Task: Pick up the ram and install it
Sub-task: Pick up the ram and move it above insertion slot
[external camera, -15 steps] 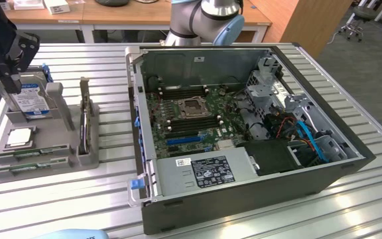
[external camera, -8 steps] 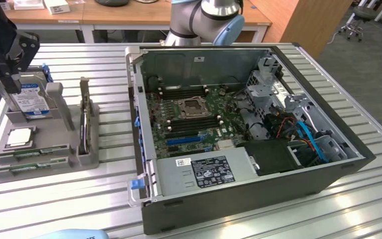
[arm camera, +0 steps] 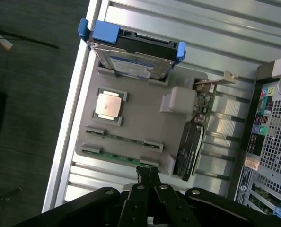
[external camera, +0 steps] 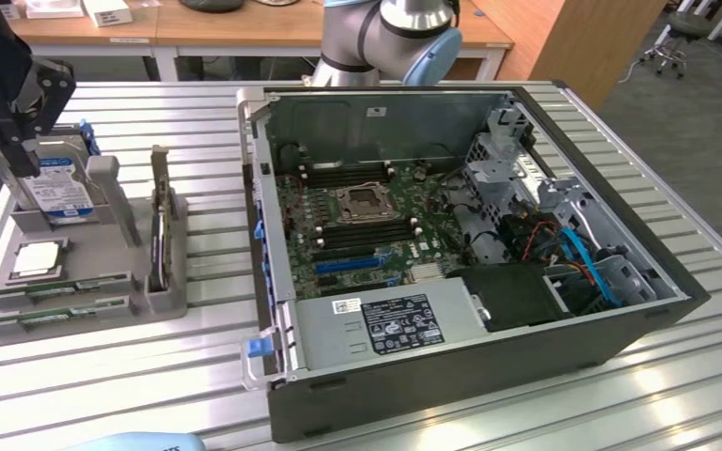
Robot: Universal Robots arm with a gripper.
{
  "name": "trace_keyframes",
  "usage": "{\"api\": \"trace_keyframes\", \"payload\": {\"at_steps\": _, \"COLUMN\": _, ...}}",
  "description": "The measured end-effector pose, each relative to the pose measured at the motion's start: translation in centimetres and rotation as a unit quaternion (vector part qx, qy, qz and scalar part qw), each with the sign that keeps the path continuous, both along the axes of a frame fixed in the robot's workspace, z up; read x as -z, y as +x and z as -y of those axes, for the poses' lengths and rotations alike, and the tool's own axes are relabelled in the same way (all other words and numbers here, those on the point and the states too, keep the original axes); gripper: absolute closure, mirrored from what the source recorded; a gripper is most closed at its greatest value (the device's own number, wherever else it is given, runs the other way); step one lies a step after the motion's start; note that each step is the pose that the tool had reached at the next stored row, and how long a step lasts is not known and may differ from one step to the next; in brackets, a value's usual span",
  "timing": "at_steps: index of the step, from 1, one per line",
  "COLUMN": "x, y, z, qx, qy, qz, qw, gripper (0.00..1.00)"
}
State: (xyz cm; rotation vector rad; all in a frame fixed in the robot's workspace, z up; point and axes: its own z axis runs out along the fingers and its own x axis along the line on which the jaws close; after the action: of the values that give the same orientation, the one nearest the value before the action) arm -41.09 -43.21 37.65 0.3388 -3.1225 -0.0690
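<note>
The pincer [external camera: 23, 167] is hanging over the far end of a grey tray [external camera: 101, 246] at the exterior view's left, with its black fingers [arm camera: 147, 176] pressing together and gripping nothing. In the exterior view it is overlapping the drive [external camera: 63, 193], which is standing upright in the tray in blue brackets; whether it is touching the drive cannot be told.

The ram sticks [external camera: 57, 287] are standing on edge in the tray, two of them side by side, each sitting lengthwise between a pair of small end clips. They are occupying the tray's near end in the exterior view, well apart from the pincer there. In the wrist view the fingertips are showing just beside one end of the outer stick [arm camera: 119, 156], with the other stick [arm camera: 124, 137] standing between it and the CPU [arm camera: 107, 105]. The CPU is resting in its square pocket, between the sticks and the drive.

A card [external camera: 161, 225] is standing on edge along the tray's side facing the case [external camera: 449, 395]. The case is lying open on the slatted desk [external camera: 211, 376], just beside the tray, showing a green board [external camera: 393, 246] with a socket [external camera: 368, 202] and long dark slots on either side of it. The arm's base [external camera: 386, 38] is standing behind the case.
</note>
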Motion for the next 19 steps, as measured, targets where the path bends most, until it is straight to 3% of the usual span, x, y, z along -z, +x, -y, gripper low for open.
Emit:
{"api": "trace_keyframes", "payload": {"at_steps": 10, "x": 0.01, "y": 0.04, "z": 0.00, "qx": -0.046, "qy": 0.0000, "qz": 0.0000, "qw": 0.9989, "gripper": 0.90}}
{"api": "trace_keyframes", "payload": {"at_steps": 19, "x": 0.03, "y": 0.07, "z": 0.00, "qx": -0.091, "qy": 0.0000, "qz": 0.0000, "qw": 0.9959, "gripper": 0.90}}
